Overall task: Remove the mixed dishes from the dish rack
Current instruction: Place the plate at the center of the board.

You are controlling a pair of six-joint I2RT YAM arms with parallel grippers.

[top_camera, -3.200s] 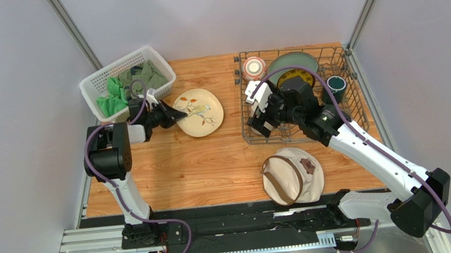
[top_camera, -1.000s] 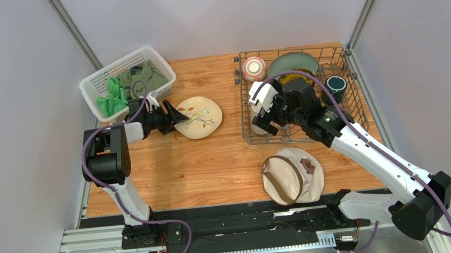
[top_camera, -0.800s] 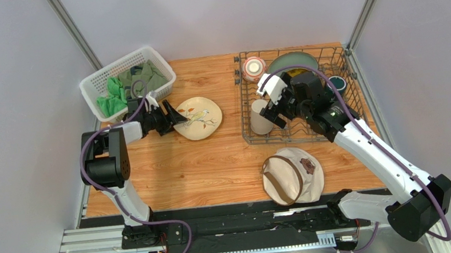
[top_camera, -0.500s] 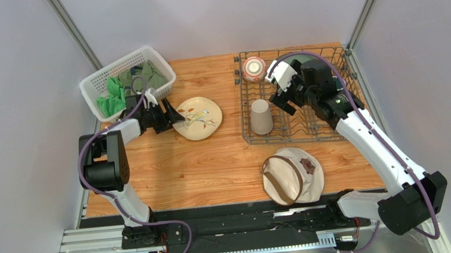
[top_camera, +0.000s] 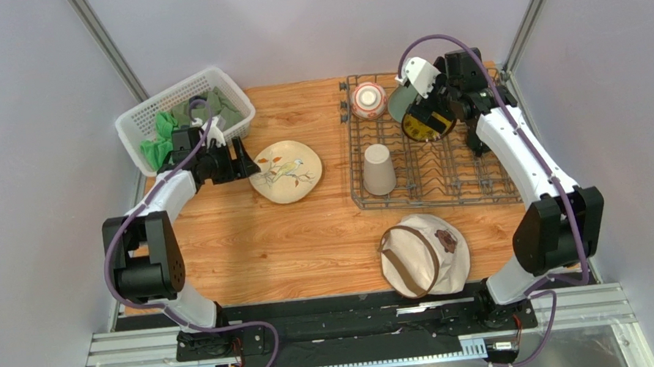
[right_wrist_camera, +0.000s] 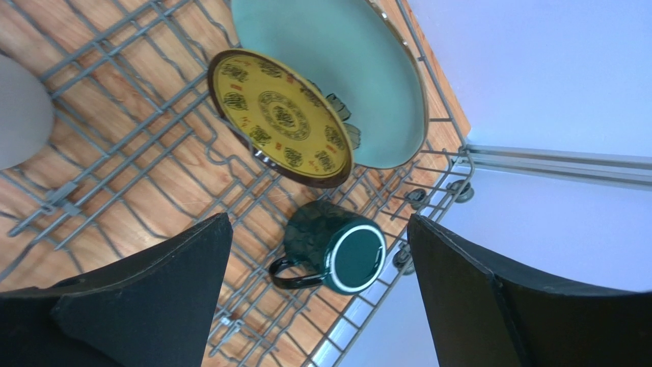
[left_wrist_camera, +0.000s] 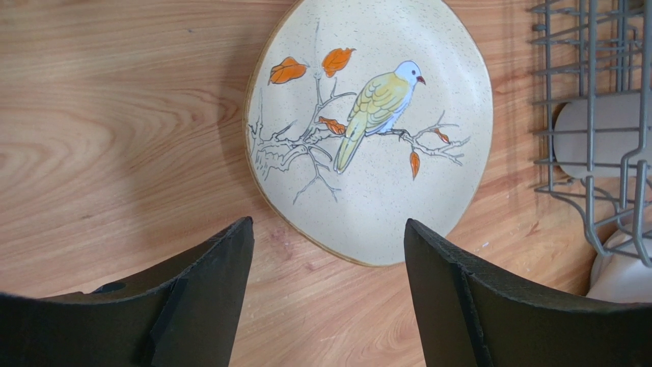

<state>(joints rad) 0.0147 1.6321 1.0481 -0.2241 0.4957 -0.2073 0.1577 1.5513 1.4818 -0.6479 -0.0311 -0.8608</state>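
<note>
Since the earlier frame the right arm has swung from the beige tumbler [top_camera: 379,170] to the far side of the dish rack [top_camera: 452,195], and the left arm has drawn back from the cream plate [left_wrist_camera: 371,130].

Nearest, at 5 o'clock on the surface [top_camera: 309,241], lies a beige hat [top_camera: 424,255]. The tumbler stands upside down in the rack's 9 o'clock side. The cream plate lies flat at mid-surface, and the left pincer [left_wrist_camera: 329,225] gapes wide and empty just short of its rim.

The right pincer [right_wrist_camera: 317,229] is also wide and empty, above the yellow-patterned plate. The yellow-patterned plate [right_wrist_camera: 281,116] leans on the pale green plate [right_wrist_camera: 344,61]. The patterned bowl [top_camera: 368,98] sits at the rack's 11 o'clock corner.
</note>
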